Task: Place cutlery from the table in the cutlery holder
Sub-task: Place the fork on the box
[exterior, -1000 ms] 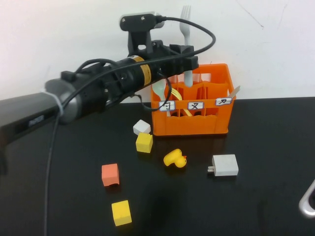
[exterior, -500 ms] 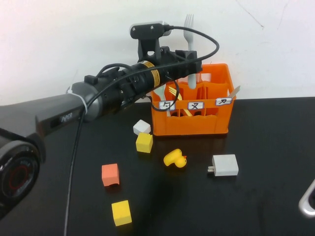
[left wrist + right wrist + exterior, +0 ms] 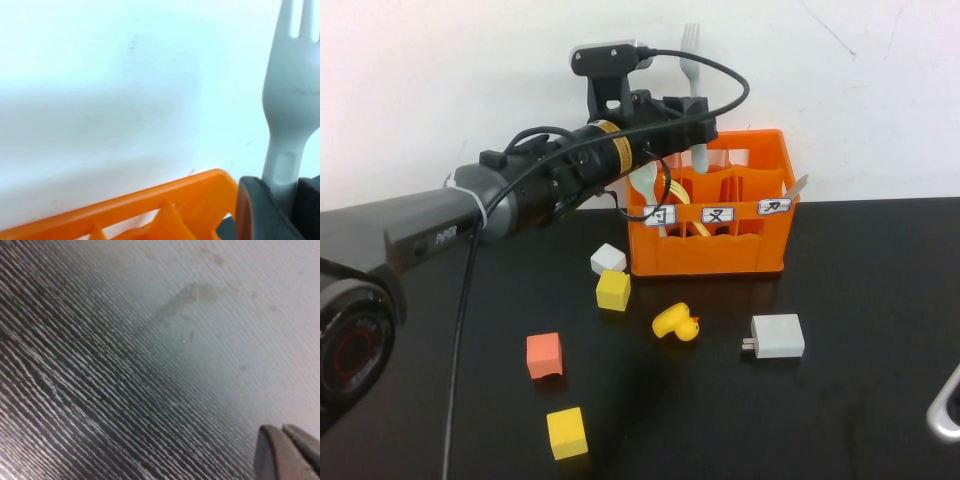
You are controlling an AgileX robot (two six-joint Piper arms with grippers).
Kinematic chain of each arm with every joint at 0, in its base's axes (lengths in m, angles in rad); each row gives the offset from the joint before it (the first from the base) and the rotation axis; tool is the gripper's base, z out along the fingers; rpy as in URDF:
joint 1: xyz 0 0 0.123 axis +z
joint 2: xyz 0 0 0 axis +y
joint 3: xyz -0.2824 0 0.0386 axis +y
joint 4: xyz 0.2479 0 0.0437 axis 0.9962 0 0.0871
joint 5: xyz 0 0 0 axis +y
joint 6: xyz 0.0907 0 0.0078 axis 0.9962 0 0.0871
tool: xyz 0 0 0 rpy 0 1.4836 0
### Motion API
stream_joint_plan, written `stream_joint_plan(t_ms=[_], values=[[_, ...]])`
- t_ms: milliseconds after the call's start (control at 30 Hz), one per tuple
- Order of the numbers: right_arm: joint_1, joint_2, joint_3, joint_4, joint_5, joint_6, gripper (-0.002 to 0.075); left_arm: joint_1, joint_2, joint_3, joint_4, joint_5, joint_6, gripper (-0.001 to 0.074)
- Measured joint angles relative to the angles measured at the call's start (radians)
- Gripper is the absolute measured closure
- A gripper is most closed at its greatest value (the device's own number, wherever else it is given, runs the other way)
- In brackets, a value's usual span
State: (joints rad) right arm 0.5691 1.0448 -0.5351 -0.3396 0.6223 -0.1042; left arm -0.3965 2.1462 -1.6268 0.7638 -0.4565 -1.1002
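My left gripper [image 3: 698, 118] is shut on the light grey fork [image 3: 692, 60] and holds it upright, tines up, over the back left of the orange cutlery holder [image 3: 720, 250]. The fork's handle end hangs just inside the holder's rim. In the left wrist view the fork [image 3: 295, 100] sits clamped between the dark fingers [image 3: 255, 205] above the holder's rim [image 3: 165, 210]. The mint-green spoon [image 3: 642, 181] stands in the holder's left compartment beside a yellow fork [image 3: 672, 190]. My right gripper [image 3: 946, 408] rests shut and empty at the table's front right; it also shows in the right wrist view [image 3: 281, 430].
On the black table [image 3: 860, 280] in front of the holder lie a white cube [image 3: 608, 258], a yellow cube [image 3: 613, 290], a yellow duck [image 3: 676, 323], a grey plug block [image 3: 778, 336], an orange cube [image 3: 544, 355] and another yellow cube [image 3: 566, 432]. A pale handle [image 3: 796, 186] pokes from the holder's right corner.
The left gripper with the grey fork shifted right over the holder, then back a little to the left. The right arm has not moved.
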Motion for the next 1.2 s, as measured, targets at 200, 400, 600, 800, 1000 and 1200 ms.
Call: stream_joint_plan(t_ms=[200, 400, 600, 800, 1000, 1200], values=[[0.0, 0.0, 0.0, 0.0, -0.002, 0.0, 0.0728, 0.0, 0.006, 0.0, 0.002, -0.053, 0.01, 0.0627], [0.0, 0.0, 0.0, 0.0, -0.004, 0.0, 0.0728, 0.0, 0.056, 0.0, 0.0, -0.172, 0.119, 0.0627], [0.0, 0.0, 0.0, 0.0, -0.004, 0.0, 0.0728, 0.0, 0.093, 0.0, -0.068, -0.187, 0.182, 0.0627], [0.0, 0.0, 0.0, 0.0, -0.004, 0.0, 0.0728, 0.0, 0.103, 0.0, -0.069, -0.191, 0.223, 0.0572], [0.0, 0.0, 0.0, 0.0, -0.006, 0.0, 0.0728, 0.0, 0.103, 0.0, -0.034, -0.213, 0.158, 0.042], [0.0, 0.0, 0.0, 0.0, -0.007, 0.0, 0.0728, 0.0, 0.064, 0.0, -0.031, -0.145, 0.151, 0.0447]])
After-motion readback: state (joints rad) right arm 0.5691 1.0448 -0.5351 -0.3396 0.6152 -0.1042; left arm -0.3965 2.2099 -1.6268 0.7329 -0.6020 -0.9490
